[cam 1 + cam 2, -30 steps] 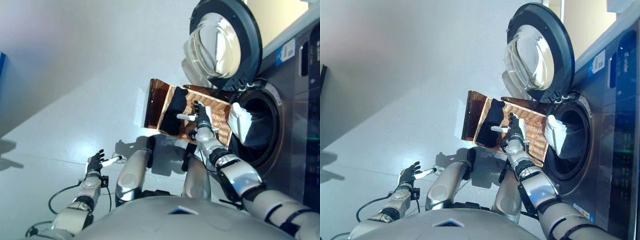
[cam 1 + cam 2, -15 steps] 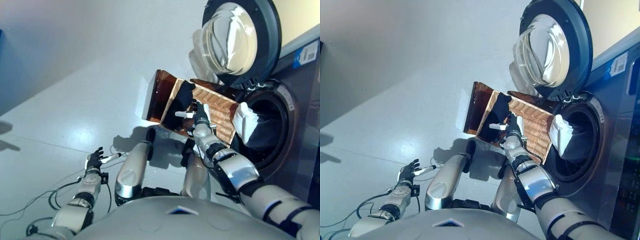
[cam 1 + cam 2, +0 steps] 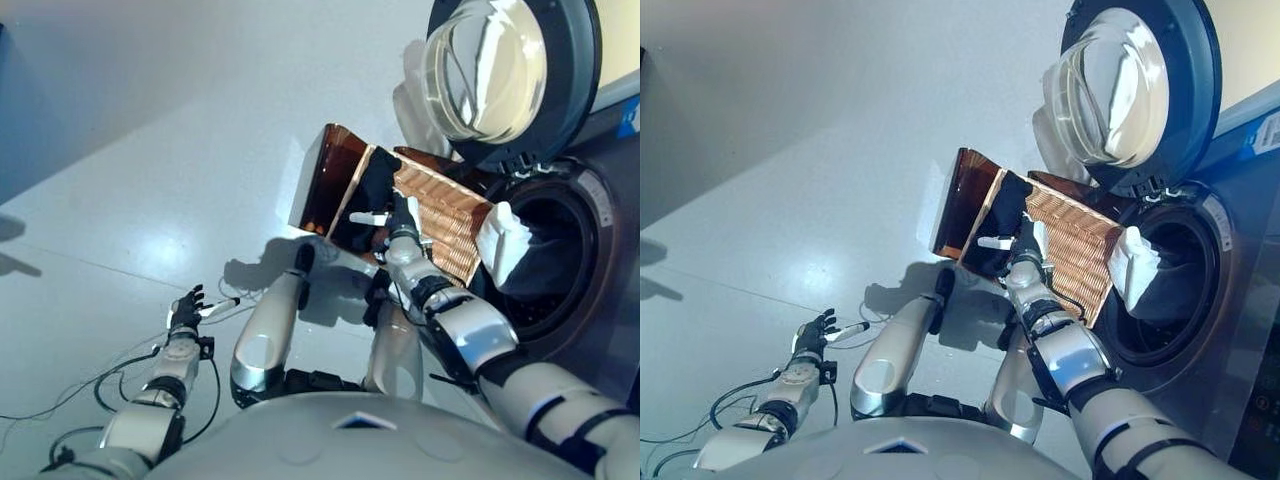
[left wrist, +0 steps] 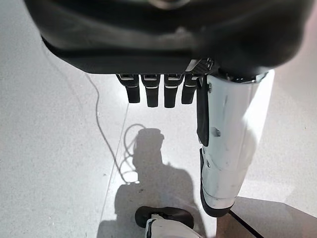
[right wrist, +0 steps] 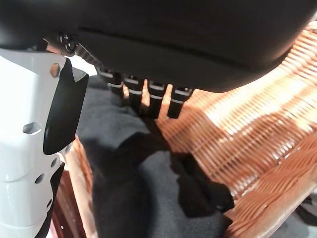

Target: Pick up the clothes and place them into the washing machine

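R hand [image 3: 1024, 243] hovered over the wicker basket [image 3: 1070, 235], fingers straight & relaxed, thumb out, holding nothing. Black garment [image 5: 148, 183] lay in basket at its edge farthest from the washing machine [image 3: 1180, 300], just under the fingers. White cloth [image 3: 1132, 268] hung at the drum opening; door [image 3: 1135, 90] open. L hand [image 3: 186, 308] idle, fingers loosely spread, above floor.
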### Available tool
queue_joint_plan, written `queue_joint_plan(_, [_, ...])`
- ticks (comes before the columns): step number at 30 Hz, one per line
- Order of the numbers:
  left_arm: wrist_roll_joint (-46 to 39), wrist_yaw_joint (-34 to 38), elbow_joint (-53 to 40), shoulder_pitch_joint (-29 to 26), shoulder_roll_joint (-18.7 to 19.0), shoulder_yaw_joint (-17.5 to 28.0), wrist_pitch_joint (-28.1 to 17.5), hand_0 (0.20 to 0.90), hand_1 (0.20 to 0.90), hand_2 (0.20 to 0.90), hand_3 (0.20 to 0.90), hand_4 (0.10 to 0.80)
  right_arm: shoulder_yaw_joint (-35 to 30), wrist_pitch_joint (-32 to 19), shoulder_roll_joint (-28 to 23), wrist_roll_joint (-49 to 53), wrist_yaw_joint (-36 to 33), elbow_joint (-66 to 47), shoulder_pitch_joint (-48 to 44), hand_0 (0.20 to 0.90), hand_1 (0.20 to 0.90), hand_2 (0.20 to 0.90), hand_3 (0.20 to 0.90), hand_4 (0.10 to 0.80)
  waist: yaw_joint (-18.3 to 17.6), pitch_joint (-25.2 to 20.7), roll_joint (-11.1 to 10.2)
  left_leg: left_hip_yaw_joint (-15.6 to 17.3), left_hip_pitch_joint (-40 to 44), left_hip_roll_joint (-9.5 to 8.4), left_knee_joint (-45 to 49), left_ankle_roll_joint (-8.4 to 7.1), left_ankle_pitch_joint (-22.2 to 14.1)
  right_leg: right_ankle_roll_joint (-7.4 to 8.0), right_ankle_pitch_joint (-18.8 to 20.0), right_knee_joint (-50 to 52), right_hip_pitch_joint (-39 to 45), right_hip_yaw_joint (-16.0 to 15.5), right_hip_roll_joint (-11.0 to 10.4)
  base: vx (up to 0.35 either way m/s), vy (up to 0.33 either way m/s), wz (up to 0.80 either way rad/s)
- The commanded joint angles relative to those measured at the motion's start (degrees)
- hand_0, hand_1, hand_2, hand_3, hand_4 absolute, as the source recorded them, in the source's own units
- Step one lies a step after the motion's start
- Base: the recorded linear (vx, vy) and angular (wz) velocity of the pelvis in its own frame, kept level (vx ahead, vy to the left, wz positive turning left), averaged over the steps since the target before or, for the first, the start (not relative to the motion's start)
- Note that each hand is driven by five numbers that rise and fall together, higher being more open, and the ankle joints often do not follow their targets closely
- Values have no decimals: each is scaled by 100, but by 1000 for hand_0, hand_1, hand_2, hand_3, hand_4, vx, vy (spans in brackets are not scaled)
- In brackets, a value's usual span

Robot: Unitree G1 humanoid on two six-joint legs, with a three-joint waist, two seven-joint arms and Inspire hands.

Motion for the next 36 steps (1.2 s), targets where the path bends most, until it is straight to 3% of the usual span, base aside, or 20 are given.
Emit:
queue_joint_plan(1, [-22,236,-30,167,421,18,16,900,900,900,900,800,23,-44,-43,-59,-162,51,-429,900,900,900,900,800,176,-78,144,313,-328,-166,-148,-205,316,-107,28,40,-6,70,-128,3,-1,5])
queue_joint_plan(13, [-46,265,-24,116,418,-28,70,900,900,900,900,800,98,-33,107,-61,-157,56,-614,900,900,900,900,800,183,181,116,323,-618,-86,392,-130,111,-178,-78,411,-302,210,-8,-8,-9,-2])
queue_joint_plan(14, [-59,263,-19,106,427,-30,75,900,900,900,900,800,116,-46,131,-42,-156,35,-631,900,900,900,900,800,195,203,130,278,-579,-74,488,-164,-72,-148,-253,535,-281,238,18,51,-38,-10])
queue_joint_plan(25, [-10,171,-40,177,437,-21,147,900,900,900,900,800,145,-84,173,66,-163,73,-717,900,900,900,900,800,184,353,227,163,-1007,-75,1308,-117,-365,-290,-767,1646,-768,262,63,-2,-7,1])
queue_joint_plan(36, [-64,115,-105,261,412,-107,130,900,900,900,900,800,72,-122,111,227,-209,85,-915,900,900,900,900,800,222,382,377,100,-1321,-131,1446,-130,-323,-331,-959,1975,-1063,173,14,-12,-6,7])
